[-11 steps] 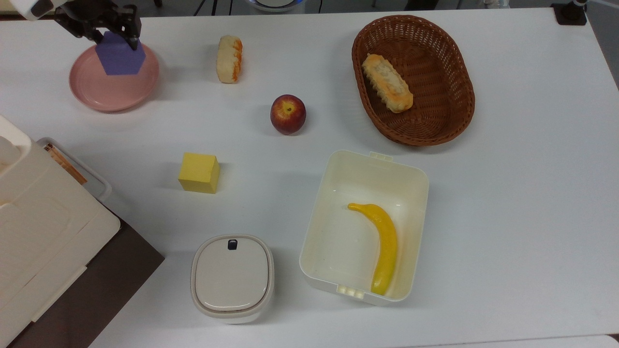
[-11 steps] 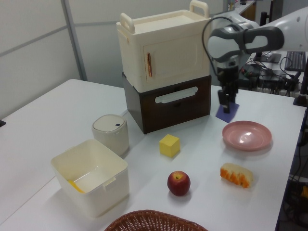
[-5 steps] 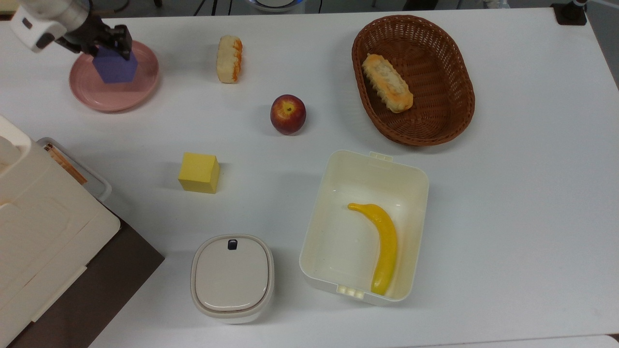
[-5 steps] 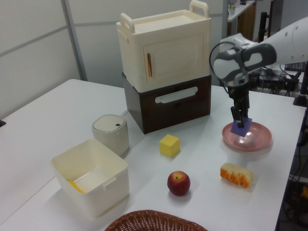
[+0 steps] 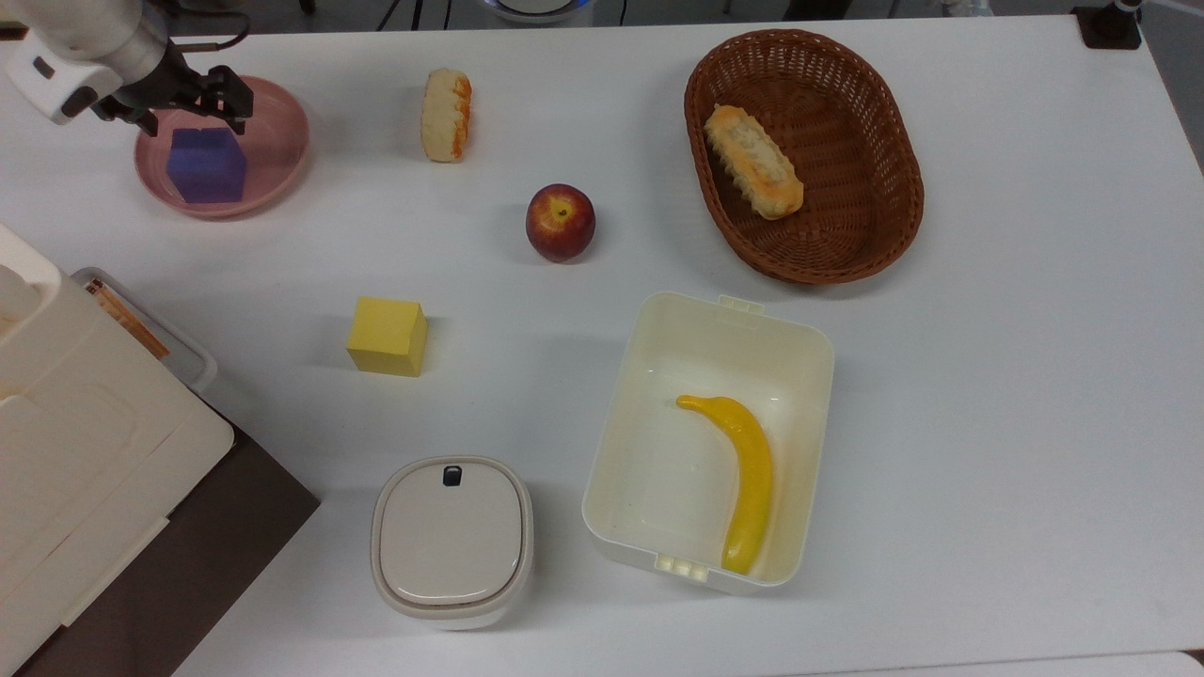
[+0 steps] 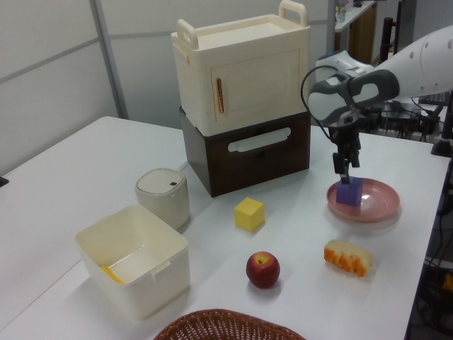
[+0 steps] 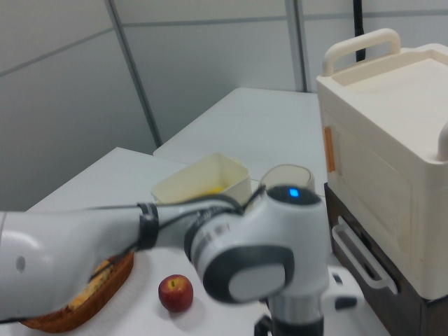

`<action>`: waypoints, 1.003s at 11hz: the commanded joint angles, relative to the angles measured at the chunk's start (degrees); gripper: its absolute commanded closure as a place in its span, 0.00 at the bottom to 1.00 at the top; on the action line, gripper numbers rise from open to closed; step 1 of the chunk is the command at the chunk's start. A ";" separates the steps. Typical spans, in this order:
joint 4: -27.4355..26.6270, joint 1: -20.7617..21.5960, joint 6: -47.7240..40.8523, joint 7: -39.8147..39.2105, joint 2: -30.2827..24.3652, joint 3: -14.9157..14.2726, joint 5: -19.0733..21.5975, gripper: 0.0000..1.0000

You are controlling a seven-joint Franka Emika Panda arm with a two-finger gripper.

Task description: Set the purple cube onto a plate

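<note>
The purple cube [image 5: 207, 165] rested on the plate [image 5: 278, 155]; the gripper [image 5: 188, 106], fingers apart, hovered at its 12 o'clock.

The arm [image 7: 231, 259] filled the lower frame; an apple [image 7: 176, 292] sat at the bottom, a cream cabinet [image 7: 392, 154] at the right.

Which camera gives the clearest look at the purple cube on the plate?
The top view: the purple cube sits unobstructed inside the pink plate, top face and edges visible. The left view shows it small, just below the pincer. In the right view the arm fills the foreground.
</note>
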 commanded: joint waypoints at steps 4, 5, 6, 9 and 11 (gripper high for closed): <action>12.93 11.18 -16.84 4.55 -2.34 0.94 0.15 0.00; 13.99 13.47 -17.81 6.73 -3.13 0.94 0.15 0.00; 15.48 15.32 -18.00 8.76 -3.83 1.02 0.33 0.00; 18.22 21.91 -17.22 16.04 -3.93 1.02 2.61 0.00; 19.27 23.51 -17.03 20.80 -3.75 1.02 2.79 0.00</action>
